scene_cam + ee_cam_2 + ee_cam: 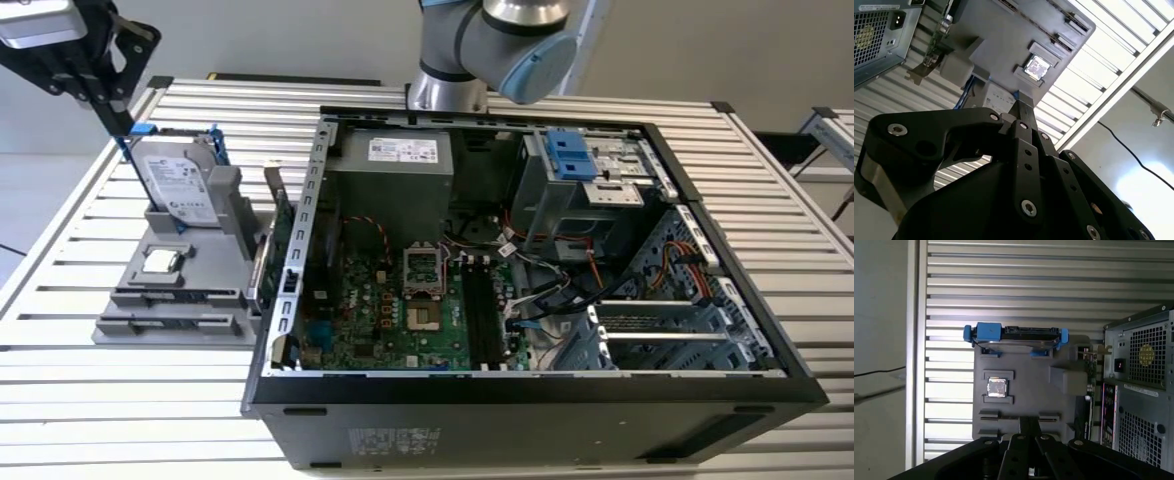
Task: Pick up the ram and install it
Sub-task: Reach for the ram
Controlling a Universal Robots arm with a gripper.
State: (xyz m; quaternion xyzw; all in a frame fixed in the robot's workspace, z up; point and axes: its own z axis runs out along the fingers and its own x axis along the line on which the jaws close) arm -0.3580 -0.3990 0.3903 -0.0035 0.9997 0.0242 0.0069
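Observation:
My black gripper (124, 125) hangs at the exterior view's upper left, above the grey parts fixture (160, 325) and close to the top of the upright hard drive (180, 180). Its fingers are shut with nothing between them in both wrist views (1021, 106) (1026, 424). In the first wrist view a thin dark strip (1004, 417) lies edge-on in a fixture slot just past the fingertips; I cannot tell whether it is the ram. The open computer case (534, 405) shows black memory slots (478, 310) on its motherboard.
The fixture also carries a small silver processor chip (163, 260) (997, 387) and the silver hard drive in its blue bracket (1016, 337). An expansion card (278, 230) stands upright between fixture and case. Everything rests on a slatted metal table (80, 400).

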